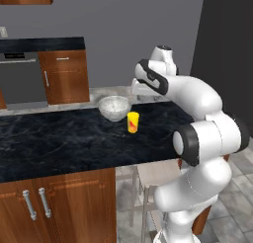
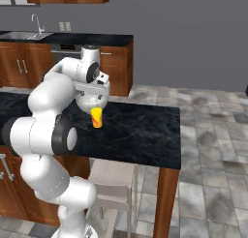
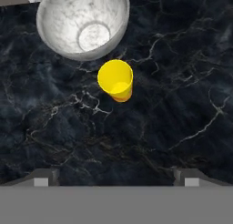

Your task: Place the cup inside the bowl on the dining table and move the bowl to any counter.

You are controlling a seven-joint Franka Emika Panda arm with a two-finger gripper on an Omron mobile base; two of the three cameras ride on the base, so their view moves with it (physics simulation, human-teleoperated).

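- cup (image 1: 133, 122) upright on the table (image 1: 59, 138), just beside the bowl (image 1: 114, 107) but apart from it; a thin strip of black marble shows between them in the hand view
- cup is yellow with a red mark on its side; empty, mouth up (image 3: 115, 79)
- bowl (image 3: 83, 23) upright and empty, speckled grey-white; sits near the table's far edge; in the hand view its top is cut by the frame edge
- gripper (image 3: 116, 177) hangs above the table, looking straight down; fingers (image 3: 43, 177) wide apart at the bottom corners of the hand view; nothing between them, nothing held
- cup lies ahead of the fingers in the hand view, roughly centred between them, well clear of both tips; bowl beyond the cup
- right base view: arm's wrist sits over the bowl and hides only its top part; cup (image 2: 97, 117) shows just below the hand
- table (image 2: 140, 130) is black veined marble; brown cabinet doors with silver handles (image 1: 29, 203) below its near side
- stool (image 1: 155, 175) tucked under the table's end by the arm
- counter (image 1: 42, 43) against the back wall, well apart from the table; grey appliance (image 1: 21, 79) under it; sink tap (image 2: 36, 22) on the counter in the right base view
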